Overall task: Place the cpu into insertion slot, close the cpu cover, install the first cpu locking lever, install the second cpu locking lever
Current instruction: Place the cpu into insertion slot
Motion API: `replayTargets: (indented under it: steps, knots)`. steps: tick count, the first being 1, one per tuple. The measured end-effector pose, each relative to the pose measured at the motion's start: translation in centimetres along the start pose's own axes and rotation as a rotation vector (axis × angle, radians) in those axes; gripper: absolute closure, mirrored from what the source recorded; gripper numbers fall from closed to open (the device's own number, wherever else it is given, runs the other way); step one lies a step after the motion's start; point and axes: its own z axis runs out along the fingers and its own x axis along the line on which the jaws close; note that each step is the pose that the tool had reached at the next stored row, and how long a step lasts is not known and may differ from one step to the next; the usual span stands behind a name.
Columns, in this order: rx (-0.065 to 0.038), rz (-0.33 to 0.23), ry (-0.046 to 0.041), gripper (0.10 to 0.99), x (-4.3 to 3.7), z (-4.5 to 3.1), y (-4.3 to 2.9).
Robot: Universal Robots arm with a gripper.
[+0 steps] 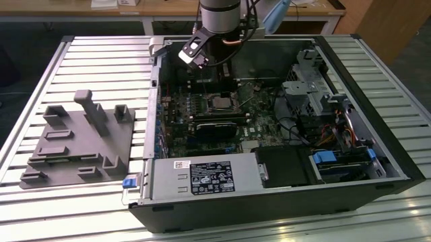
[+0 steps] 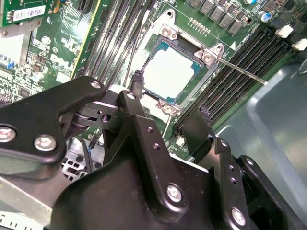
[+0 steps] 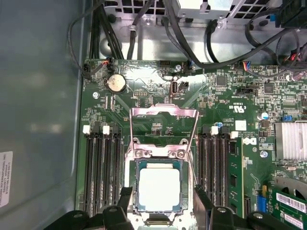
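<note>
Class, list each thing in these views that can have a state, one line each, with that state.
cpu: seated in the insertion slot, uncovered.
cpu cover: open, swung up off the slot.
locking lever: unlatched, sticking out sideways from the slot.
gripper: open, empty, over the cpu.
computer case: side panel off, inside exposed.

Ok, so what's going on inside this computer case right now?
A robot arm is working over the motherboard of an open desktop computer. The cpu already sits in the insertion slot. The cpu cover is flipped open, and the gripper hangs above the chip with its fingers open and empty.
</note>
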Motion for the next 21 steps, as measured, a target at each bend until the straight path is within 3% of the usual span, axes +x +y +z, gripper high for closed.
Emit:
replayTargets:
  steps: [8, 9, 10, 13, 14, 16, 17, 19, 21]
  knots:
    - [0.0, 0.0, -0.0001, 0.49, 0.0, 0.0, 0.0]
    - [0.0, 0.0, -0.0001, 0.553, 0.0, -0.01, 0.0]
    - [0.0, 0.0, -0.0001, 0.553, 0.0, 0.0, 0.0]
    - [0.0, 0.0, -0.0001, 0.729, 0.0, 0.0, 0.0]
    - [0.0, 0.0, -0.0001, 0.729, 0.0, -0.01, 0.0]
    - [0.0, 0.0, -0.0001, 0.847, 0.0, -0.01, 0.0]
    - [0.0, 0.0, -0.0001, 0.847, 0.0, -0.01, 0.0]
    - [0.0, 0.0, 0.0, 0.965, 0.0, 0.0, 0.0]
    - [0.0, 0.0, -0.0001, 0.98, 0.0, 0.0, 0.0]
